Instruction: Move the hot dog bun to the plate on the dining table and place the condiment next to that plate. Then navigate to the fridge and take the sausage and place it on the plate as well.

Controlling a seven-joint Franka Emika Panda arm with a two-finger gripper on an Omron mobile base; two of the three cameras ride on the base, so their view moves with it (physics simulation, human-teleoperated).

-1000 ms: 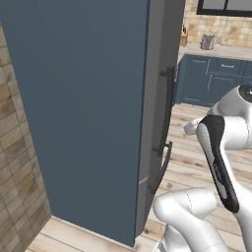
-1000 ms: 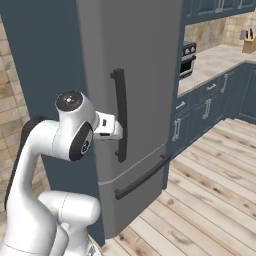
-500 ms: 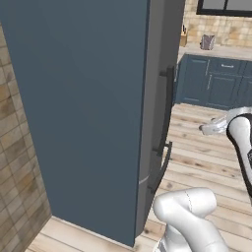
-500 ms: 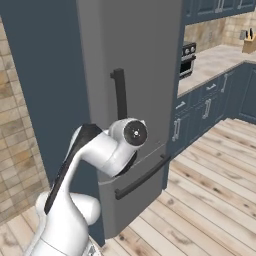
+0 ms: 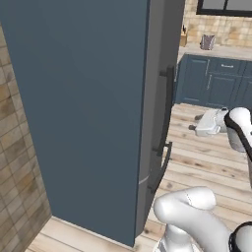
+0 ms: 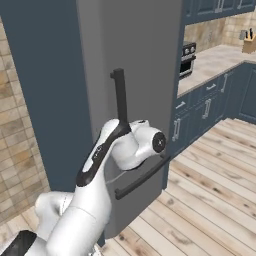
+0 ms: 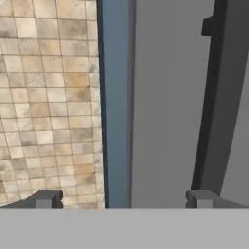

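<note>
Fridge point(image 6: 140, 75): tall, smooth grey metal, doors closed, dark vertical bar handle point(image 6: 120, 97). Gripper point(image 7: 121, 198): spread wide, empty, facing the fridge door, right fingertip before the handle.

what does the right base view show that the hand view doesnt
Right base view alone: the fridge's lower drawer handle, the oven, the blue cabinets, a knife block on the counter and the wood floor.

Hand view alone: the open pincer, its fingertips wide apart with nothing between them.

Both: the grey fridge, its closed door, the dark vertical handle and the tiled wall.
</note>
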